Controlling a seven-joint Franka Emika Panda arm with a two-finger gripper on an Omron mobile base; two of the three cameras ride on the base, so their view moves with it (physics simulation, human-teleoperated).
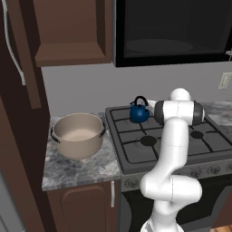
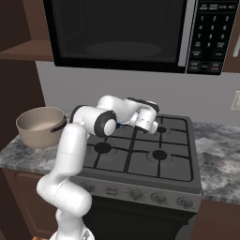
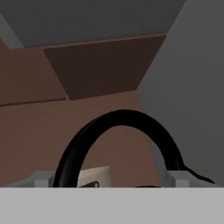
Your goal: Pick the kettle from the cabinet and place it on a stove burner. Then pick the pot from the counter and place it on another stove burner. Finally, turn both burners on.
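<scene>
The small dark-blue kettle (image 1: 139, 112) stands upright on the back-left stove burner, its black arched handle (image 3: 124, 120) close in front of the hand camera. My gripper (image 3: 109, 178) is open, its fingertips (image 3: 41, 177) wide apart on either side of the handle and not clamping it. In the left base view the gripper (image 1: 150, 105) sits just right of the kettle. The beige pot (image 1: 79, 133) (image 2: 41, 125) rests on the grey counter (image 1: 77, 170) left of the stove. The cabinet (image 1: 72, 31) above the counter is open.
Front burners (image 1: 148, 140) (image 2: 159, 154) lie bare under the grates. A black microwave (image 2: 122, 33) hangs low over the stove top. The open cabinet door with its whitish handle (image 1: 13, 50) juts out at the left. Knobs (image 2: 136, 194) line the stove front.
</scene>
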